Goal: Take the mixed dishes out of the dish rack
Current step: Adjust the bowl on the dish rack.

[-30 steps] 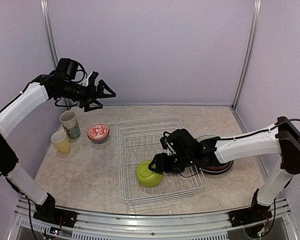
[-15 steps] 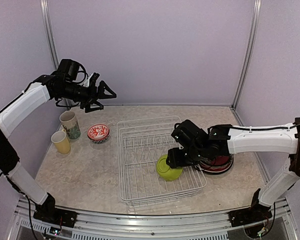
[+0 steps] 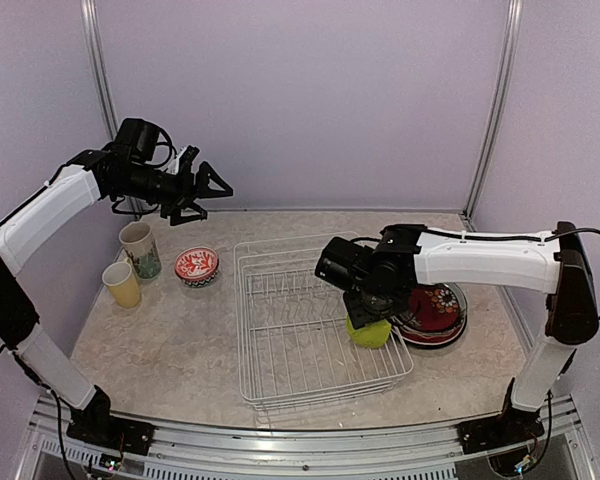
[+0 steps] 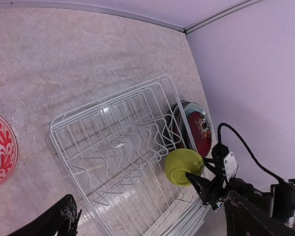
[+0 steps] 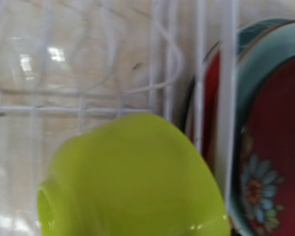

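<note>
The white wire dish rack (image 3: pixel 280 330) stands mid-table. My right gripper (image 3: pixel 367 315) is shut on the lime green bowl (image 3: pixel 373 334) and holds it tilted over the rack's right side, next to the stacked plates (image 3: pixel 438 310). In the right wrist view the bowl (image 5: pixel 132 182) fills the lower frame and hides my fingers, with rack wires (image 5: pixel 201 73) and the red floral plate (image 5: pixel 270 162) behind it. The left wrist view shows the bowl (image 4: pixel 183 166) with a black finger of the right gripper (image 4: pixel 205 186) inside its rim. My left gripper (image 3: pixel 212 192) is open and empty, high at the back left.
The red-white patterned bowl (image 3: pixel 196 266), the cream-teal mug (image 3: pixel 140 248) and the yellow cup (image 3: pixel 122 284) stand on the table left of the rack. The plate stack lies right of the rack, against its side. Lilac walls close the back and sides.
My right gripper has carried the lime green bowl from the rack's front middle to its right side, beside the plates, and the wrist has turned. The left arm has not moved.
</note>
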Robot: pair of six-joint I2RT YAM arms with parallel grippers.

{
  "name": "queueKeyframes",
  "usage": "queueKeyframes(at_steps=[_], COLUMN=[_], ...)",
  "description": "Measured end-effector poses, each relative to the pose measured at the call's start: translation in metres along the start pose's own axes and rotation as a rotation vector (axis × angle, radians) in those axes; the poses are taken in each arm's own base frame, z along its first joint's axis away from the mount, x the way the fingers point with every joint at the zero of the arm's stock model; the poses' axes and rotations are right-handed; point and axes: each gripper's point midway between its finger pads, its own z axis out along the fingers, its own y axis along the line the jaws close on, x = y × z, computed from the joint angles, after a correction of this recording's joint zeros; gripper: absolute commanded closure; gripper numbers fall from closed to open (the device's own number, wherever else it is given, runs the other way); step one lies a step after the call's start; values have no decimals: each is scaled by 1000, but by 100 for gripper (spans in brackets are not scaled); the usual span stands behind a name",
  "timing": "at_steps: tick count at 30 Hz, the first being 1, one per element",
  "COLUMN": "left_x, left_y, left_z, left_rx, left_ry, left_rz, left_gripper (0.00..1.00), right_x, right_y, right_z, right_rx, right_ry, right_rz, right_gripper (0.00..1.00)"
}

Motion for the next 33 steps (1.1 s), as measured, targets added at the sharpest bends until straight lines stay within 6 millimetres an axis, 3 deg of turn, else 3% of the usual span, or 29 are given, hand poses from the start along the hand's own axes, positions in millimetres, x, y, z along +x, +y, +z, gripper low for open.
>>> queueKeyframes(at_steps=[5,10,15,25,33], left_x=[0,0,0,-1,-1], left_y=[0,0,1,1,1], left_z=[0,0,0,0,0], left_rx=[-1,-2,-4,-4,-4], left_ry=[0,-1,-2,-3,-2], left_rz=[0,0,-1,-1,-1], left_gripper=[1,1,1,1,1], right_x=[-8,-12,-8,-6,-18], right_y=[6,21,33,86,101], right_z=[9,16,16,7,-20], right_rx=[104,187,185,-132,-318], right_ry=[16,8,9,-26,-96], right_rz=[-45,-130,-188,-141,-66], right_gripper=[37,15,4,0,0])
